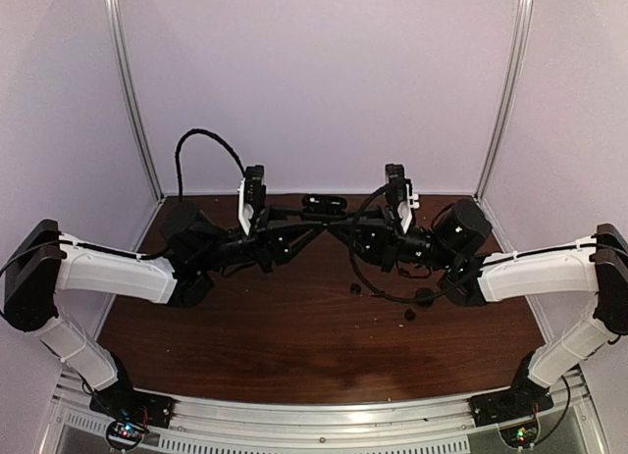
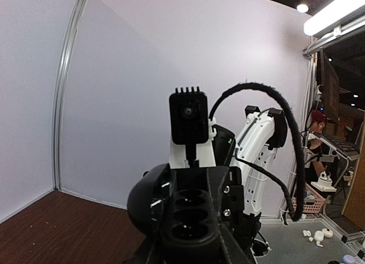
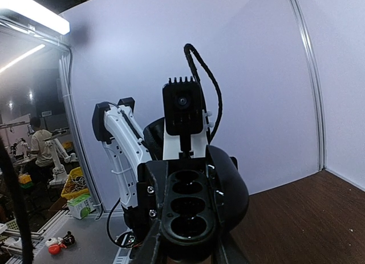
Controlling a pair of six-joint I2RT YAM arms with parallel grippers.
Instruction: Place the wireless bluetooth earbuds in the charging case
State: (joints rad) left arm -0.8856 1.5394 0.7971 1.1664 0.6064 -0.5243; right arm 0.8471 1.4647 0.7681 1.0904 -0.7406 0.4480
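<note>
Judging from how things lie, the work has barely begun. Both tiny black rounded earbuds lie loose on the dark brown wooden bench point(image 1: 245, 346), right of centre. One earbud point(image 1: 354, 288) sits nearer the middle. The other earbud point(image 1: 407, 316) sits a little nearer the front edge and further right. The small, smooth black oval charging case point(image 1: 425, 295) rests just beside the second earbud, on its far right side, partly tangled in view with a thin black cable point(image 1: 378, 295) that droops from the right arm. The case is apart from both buds. It is too small in the overhead view to tell whether its lid is up.

Neither arm is at the objects. The left claw point(image 1: 316, 219) and the right claw point(image 1: 341, 225) are held level above the far middle of the bench, nose to nose, so each wrist camera looks straight at the other arm's black camera housing point(image 2: 188, 114). From these angles I cannot tell whether either claw is spread or pressed together, and nothing shows between the jaws.

Everything remains, in my judgement: reach the case, steady or open it, then pick up each bud in turn and seat it in its socket.
</note>
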